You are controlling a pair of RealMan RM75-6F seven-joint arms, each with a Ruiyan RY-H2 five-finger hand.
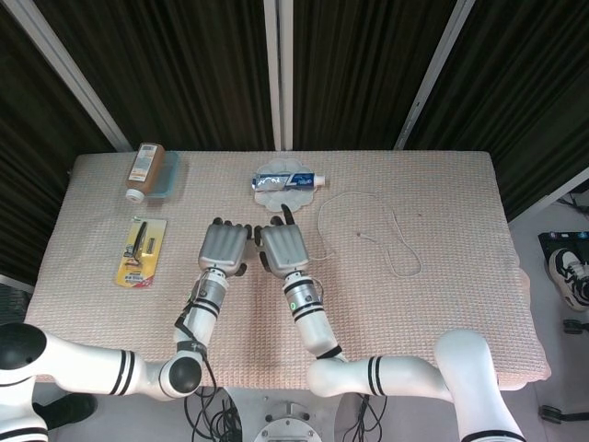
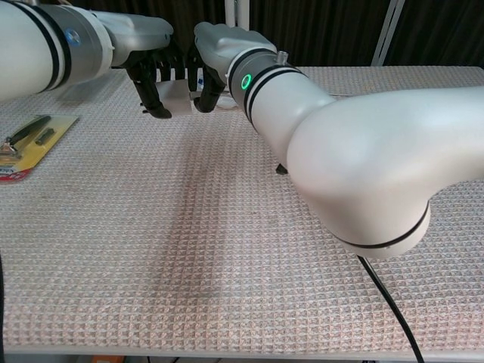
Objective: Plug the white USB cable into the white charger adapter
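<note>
My left hand [image 1: 224,247] [image 2: 148,66] grips the white charger adapter [image 2: 175,91], a small block held above the mat; the head view hides it under the hand. My right hand [image 1: 283,248] [image 2: 208,60] is close beside it, fingers curled at the adapter's right face. A small white piece shows between those fingers, seemingly the plug of the white USB cable [image 1: 398,240]. The cable leaves the right hand and loops across the mat to the right. Whether the plug is inside the socket is hidden.
A toothpaste tube on a small plate [image 1: 286,181] lies just behind the hands. A brown bottle in a blue tray [image 1: 147,170] sits at the back left. A yellow razor pack [image 1: 141,250] [image 2: 23,144] lies left of my left hand.
</note>
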